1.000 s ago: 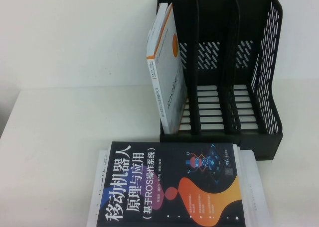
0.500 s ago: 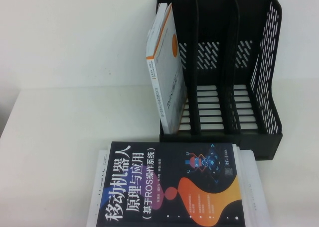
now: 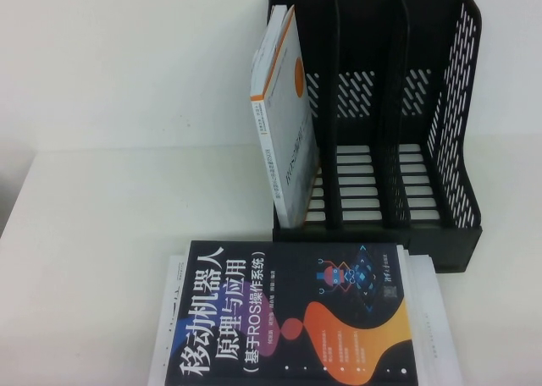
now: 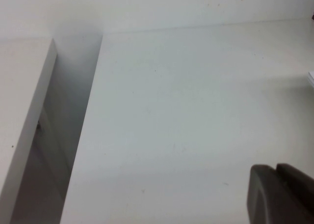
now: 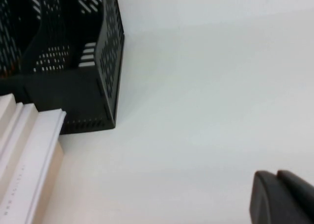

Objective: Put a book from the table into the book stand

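A black three-slot book stand (image 3: 440,225) stands at the back right of the white table. A white and orange book (image 3: 284,140) leans in its left slot. A dark book with an orange and purple cover (image 3: 296,318) lies on top of a stack of white books at the front. Neither arm shows in the high view. My left gripper (image 4: 277,172) is shut and empty over bare table near its left edge. My right gripper (image 5: 278,177) is shut and empty over bare table, right of the stand (image 5: 105,76) and the stack (image 5: 29,155).
The table's left edge (image 4: 81,135) drops into a gap beside another white surface (image 4: 19,111). A white wall rises behind the stand. Bare table lies left of the stand (image 3: 127,208) and to its right (image 5: 221,101).
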`<control>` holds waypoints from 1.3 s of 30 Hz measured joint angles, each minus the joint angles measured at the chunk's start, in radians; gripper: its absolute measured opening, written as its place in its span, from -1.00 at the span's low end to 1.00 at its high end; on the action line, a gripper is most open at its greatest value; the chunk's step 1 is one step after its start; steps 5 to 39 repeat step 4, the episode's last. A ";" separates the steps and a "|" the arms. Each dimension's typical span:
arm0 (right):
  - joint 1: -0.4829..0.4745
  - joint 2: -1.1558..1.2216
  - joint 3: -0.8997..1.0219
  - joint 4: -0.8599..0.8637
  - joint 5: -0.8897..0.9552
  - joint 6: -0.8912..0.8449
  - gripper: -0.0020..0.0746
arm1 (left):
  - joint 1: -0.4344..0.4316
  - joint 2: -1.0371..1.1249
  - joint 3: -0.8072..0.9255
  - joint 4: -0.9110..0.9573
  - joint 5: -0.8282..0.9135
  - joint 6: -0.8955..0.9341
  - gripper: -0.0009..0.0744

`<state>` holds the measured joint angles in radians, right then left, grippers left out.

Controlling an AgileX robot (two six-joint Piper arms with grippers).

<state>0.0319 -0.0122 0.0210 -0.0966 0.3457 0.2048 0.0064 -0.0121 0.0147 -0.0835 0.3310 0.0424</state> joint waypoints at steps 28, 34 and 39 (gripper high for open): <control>0.000 0.000 0.000 0.000 0.000 -0.010 -0.95 | 0.000 0.000 0.000 0.000 0.000 0.000 -0.98; 0.000 0.000 0.000 0.000 0.000 -0.010 -0.95 | 0.000 0.000 0.000 0.000 0.000 0.000 -0.98; 0.000 0.000 0.000 0.000 0.000 -0.010 -0.95 | 0.000 0.000 0.000 0.000 0.000 0.000 -0.98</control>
